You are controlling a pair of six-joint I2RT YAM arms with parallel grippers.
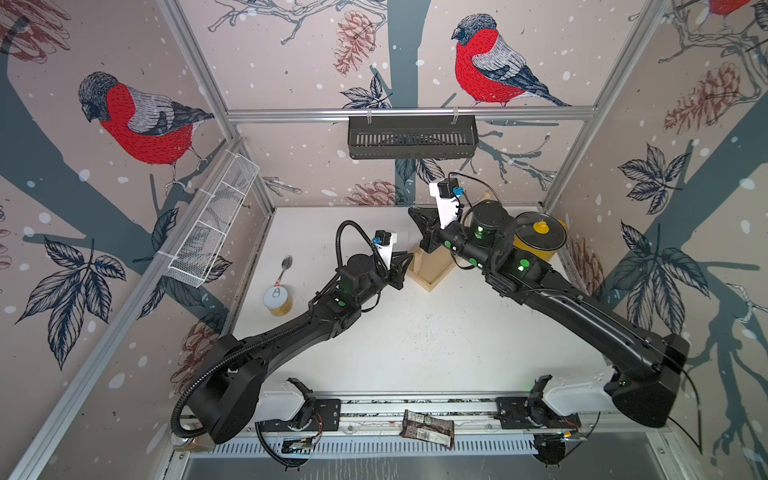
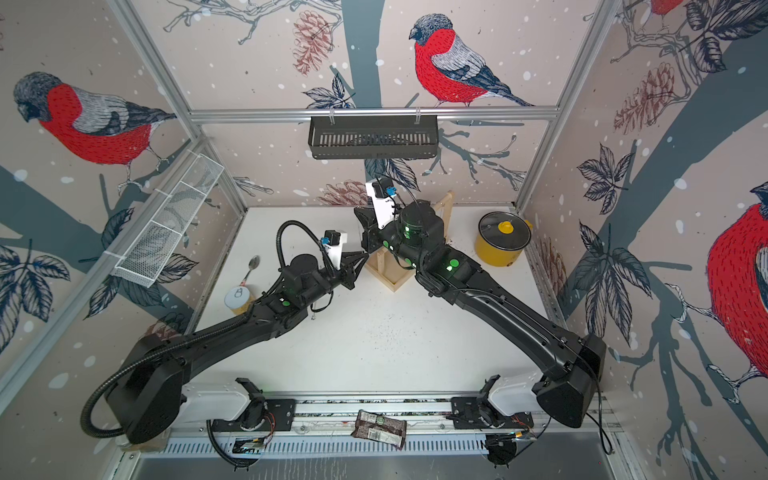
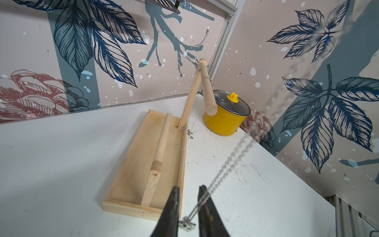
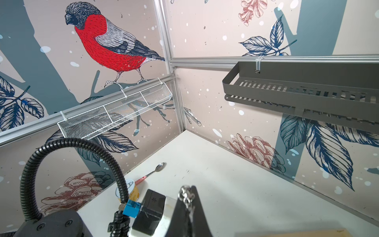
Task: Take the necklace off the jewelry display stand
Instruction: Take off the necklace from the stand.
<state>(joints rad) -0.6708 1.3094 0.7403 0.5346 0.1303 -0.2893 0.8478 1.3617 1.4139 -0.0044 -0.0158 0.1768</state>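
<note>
Right gripper (image 4: 187, 189) is clamped tight on the necklace (image 4: 185, 198), its heavy links bunched at the tips. The necklace stretches across to the left gripper (image 3: 188, 189), whose jaws stand narrowly apart with the knotted end between them. Just beyond sits the wooden stand (image 3: 131, 164) on the white table (image 3: 61, 153), beside the yellow pot (image 3: 223, 123). A thin chain (image 3: 183, 128) hangs from its crossbar (image 3: 206, 90) down to the tray.

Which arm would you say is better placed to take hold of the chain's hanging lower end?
Left. The left tool straddles the chain near its lower end, jaws apart. The right tool is shut on the upper links, so it is occupied.
</note>
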